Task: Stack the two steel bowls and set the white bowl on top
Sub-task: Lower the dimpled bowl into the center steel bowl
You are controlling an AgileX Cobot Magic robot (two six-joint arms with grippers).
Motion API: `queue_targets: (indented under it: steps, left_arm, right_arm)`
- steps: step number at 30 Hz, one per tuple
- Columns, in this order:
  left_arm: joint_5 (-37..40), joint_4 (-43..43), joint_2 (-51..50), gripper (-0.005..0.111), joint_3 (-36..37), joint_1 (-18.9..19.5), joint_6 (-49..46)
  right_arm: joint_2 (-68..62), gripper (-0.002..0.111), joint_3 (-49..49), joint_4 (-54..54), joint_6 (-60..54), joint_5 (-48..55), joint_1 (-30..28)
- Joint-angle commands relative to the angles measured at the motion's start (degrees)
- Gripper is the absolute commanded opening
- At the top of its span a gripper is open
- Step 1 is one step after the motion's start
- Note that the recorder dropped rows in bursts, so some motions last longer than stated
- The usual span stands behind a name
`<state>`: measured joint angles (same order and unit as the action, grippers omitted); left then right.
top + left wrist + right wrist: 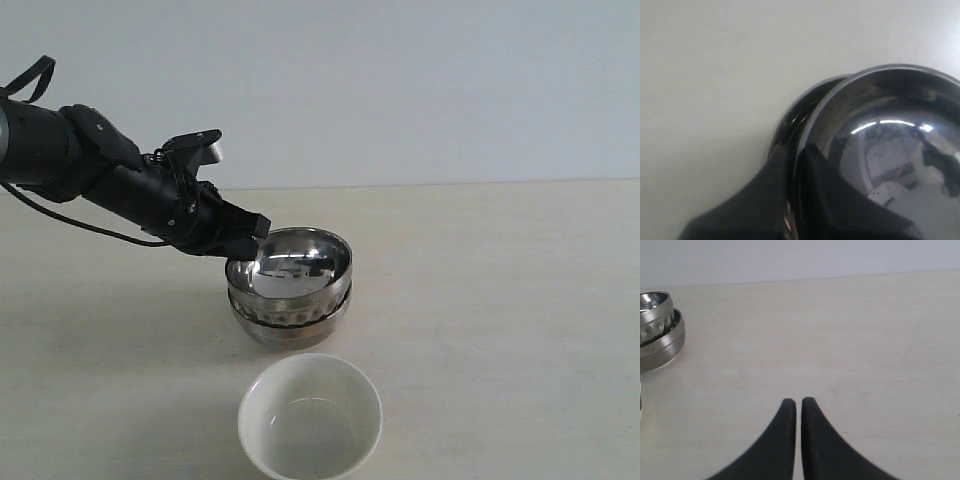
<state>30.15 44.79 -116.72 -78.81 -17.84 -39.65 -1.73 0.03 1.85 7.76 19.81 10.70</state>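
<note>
exterior: oblique; left wrist: close; right wrist: low, far; shared: steel bowls [290, 272]

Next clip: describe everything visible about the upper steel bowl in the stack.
The upper steel bowl is small, round and mirror-shiny. Its inside reflects the surroundings, and a ribbed band runs around its lower outside. It sits nested in the lower steel bowl and appears slightly tilted rather than level. The left hand is shut on its rim on the side nearer that arm, one finger inside and one outside. Nothing lies in it.
</note>
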Motion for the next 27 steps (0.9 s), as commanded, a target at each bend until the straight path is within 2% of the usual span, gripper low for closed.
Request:
queue_targets:
  steps: [1,27]
  left_arm:
    - [-0.28,0.89,0.22,0.004,0.24,-0.21,-0.21]
    - [-0.16,0.89,0.22,0.004,0.24,-0.21,-1.10]
  right_arm:
    - [-0.14,0.000,-0.03,0.26,-0.01,-0.51,-0.38]
    - [-0.14,0.000,-0.03,0.26,-0.01,-0.61,-0.38]
